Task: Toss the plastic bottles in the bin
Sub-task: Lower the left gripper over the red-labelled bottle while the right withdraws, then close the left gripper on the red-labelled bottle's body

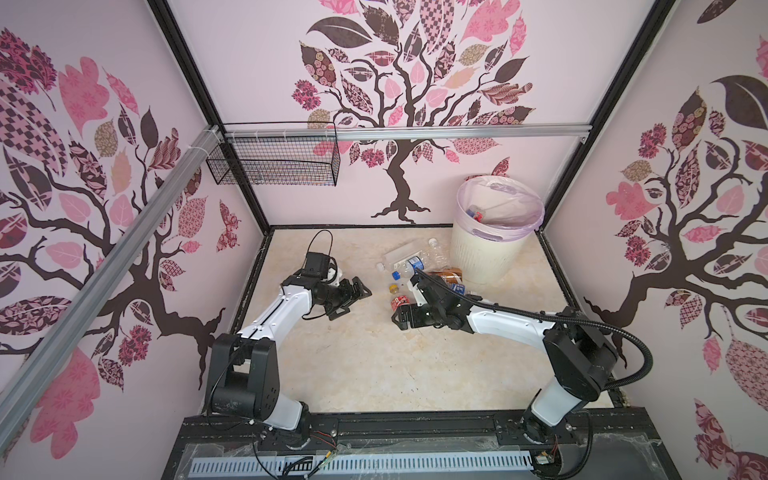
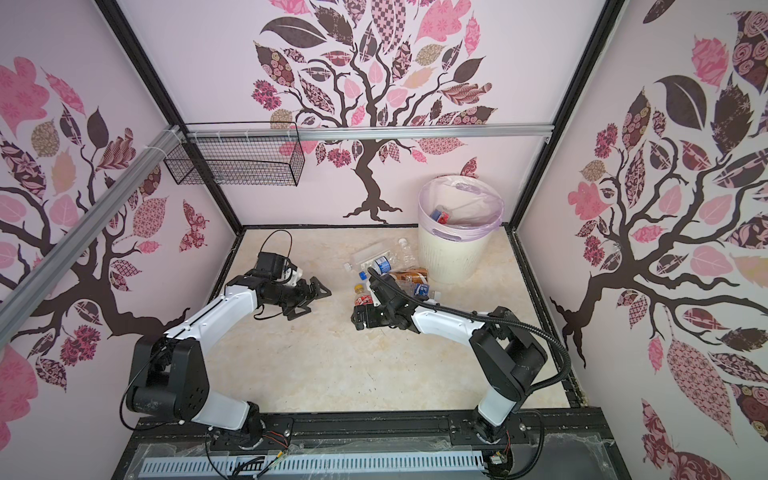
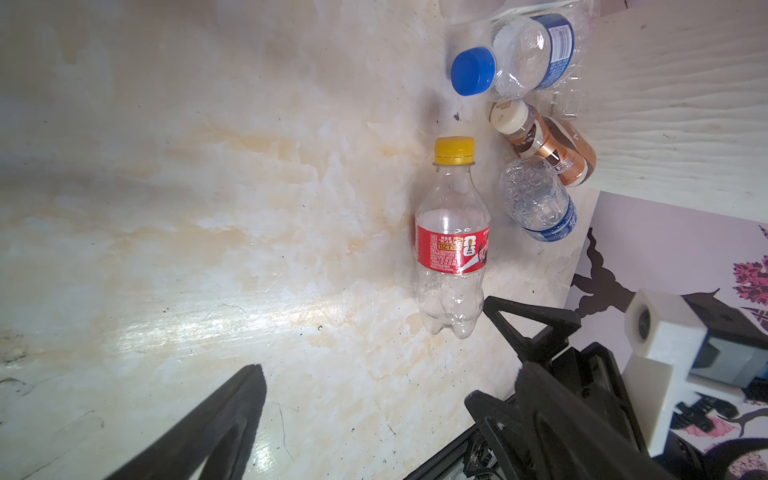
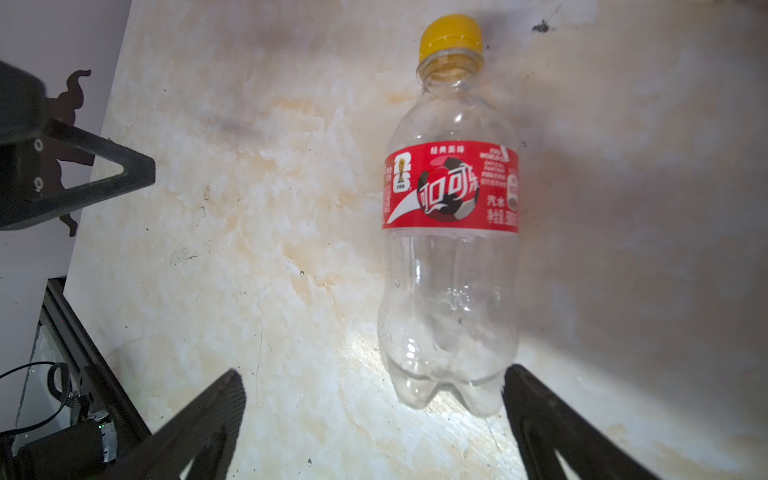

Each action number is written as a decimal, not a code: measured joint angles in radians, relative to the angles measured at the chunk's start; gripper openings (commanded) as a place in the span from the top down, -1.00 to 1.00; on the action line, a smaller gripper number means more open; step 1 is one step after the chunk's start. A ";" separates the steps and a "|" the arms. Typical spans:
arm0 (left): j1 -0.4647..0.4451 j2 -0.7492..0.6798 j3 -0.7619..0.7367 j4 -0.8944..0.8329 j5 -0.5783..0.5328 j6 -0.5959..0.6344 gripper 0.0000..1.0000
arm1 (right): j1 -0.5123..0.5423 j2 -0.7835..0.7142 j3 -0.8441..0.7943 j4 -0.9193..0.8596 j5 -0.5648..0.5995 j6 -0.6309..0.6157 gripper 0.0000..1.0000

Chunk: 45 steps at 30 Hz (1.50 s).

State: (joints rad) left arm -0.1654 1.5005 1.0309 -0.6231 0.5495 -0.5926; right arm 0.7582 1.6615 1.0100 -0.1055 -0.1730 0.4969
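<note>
Plastic bottles (image 1: 415, 266): a few in bin (image 1: 482, 253), several left on table (image 1: 353, 365) beside it; right gripper (image 4: 372, 372) released, fingers flanking yellow-capped cola bottle (image 4: 451, 249) base; left gripper (image 1: 353, 303) spread, empty.

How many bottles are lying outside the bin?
6 visible: red-labelled bottle by the right gripper, blue-capped bottle, big clear bottle, slim clear bottle nearest the bin, brown bottle, blue-labelled bottle beside the right arm. Others may hide under it.
</note>
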 measured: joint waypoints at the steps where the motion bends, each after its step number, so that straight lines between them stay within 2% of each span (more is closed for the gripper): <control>1: -0.007 0.000 0.000 -0.002 -0.006 0.001 -0.97 | 0.000 -0.003 0.000 -0.005 0.010 -0.006 -0.99; 6: -0.116 0.000 0.001 -0.014 -0.050 -0.002 -0.97 | -0.035 -0.066 -0.014 -0.050 0.040 -0.030 -0.99; 12: -0.260 0.010 0.005 0.010 -0.115 -0.044 -0.97 | -0.172 -0.237 -0.079 -0.086 0.094 -0.051 -0.99; 19: -0.382 0.140 0.099 0.009 -0.233 -0.067 -0.96 | -0.219 -0.373 -0.106 -0.124 0.168 -0.077 -0.99; 25: -0.430 0.229 0.155 0.006 -0.319 -0.067 -0.97 | -0.225 -0.415 -0.139 -0.132 0.180 -0.079 -0.99; 33: -0.454 0.292 0.198 0.007 -0.381 -0.075 -0.97 | -0.226 -0.446 -0.161 -0.146 0.181 -0.078 -0.99; 37: -0.482 0.331 0.252 0.010 -0.414 -0.071 -0.87 | -0.227 -0.462 -0.166 -0.143 0.181 -0.078 -0.99; 45: -0.506 0.366 0.263 0.005 -0.463 -0.061 -0.71 | -0.240 -0.481 -0.188 -0.145 0.188 -0.079 -0.99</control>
State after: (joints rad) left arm -0.6716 1.8668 1.2938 -0.6182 0.0864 -0.6540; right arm 0.5179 1.1805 0.8215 -0.2508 0.0154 0.4183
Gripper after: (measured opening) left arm 0.877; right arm 0.995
